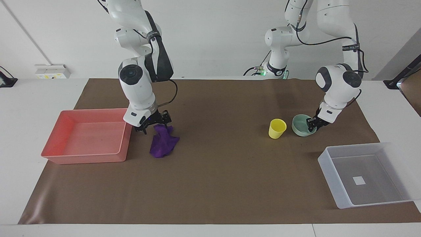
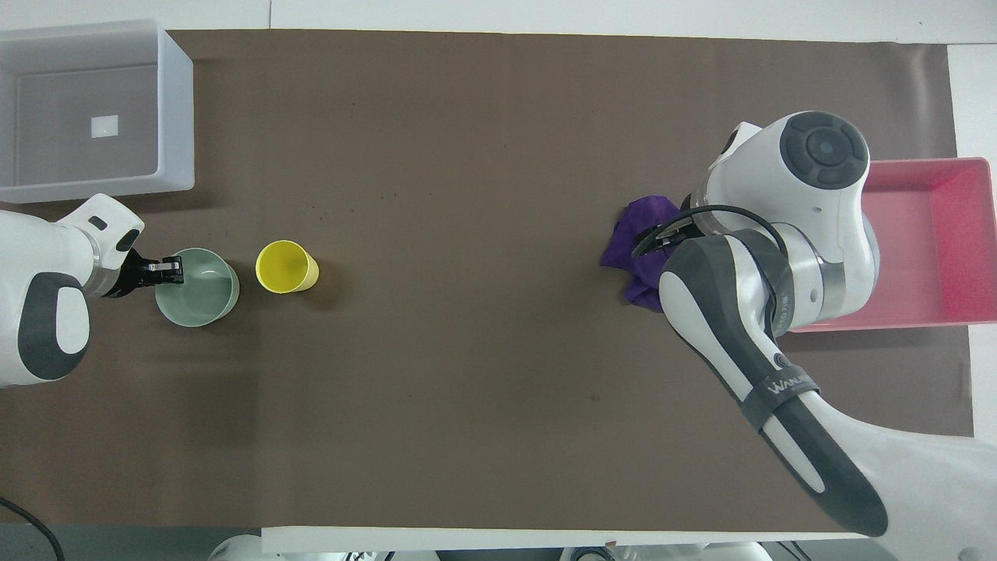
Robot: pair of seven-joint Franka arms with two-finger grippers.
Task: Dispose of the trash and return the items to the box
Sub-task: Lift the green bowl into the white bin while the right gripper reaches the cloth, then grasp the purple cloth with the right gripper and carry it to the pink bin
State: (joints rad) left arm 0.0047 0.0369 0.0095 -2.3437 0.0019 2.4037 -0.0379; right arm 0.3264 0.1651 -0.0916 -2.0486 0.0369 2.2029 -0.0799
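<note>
Facing view: left gripper [image 1: 312, 124] at mint-green bowl [image 1: 301, 128] rim.

My right arm is covering part of the wrinkled deep purple cloth [image 2: 650, 222] and the pink rectangular plastic tray [image 2: 935, 234] overhead, partly hiding my right end effector. The translucent whitish-grey plastic bin [image 1: 332, 177] is running off the facing view's edge.

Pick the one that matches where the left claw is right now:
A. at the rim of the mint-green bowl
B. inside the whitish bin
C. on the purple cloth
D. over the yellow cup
A: in the facing view the left claw sits at the rim of the mint-green bowl, beside the yellow cup, while the whitish bin holds nothing.
</note>
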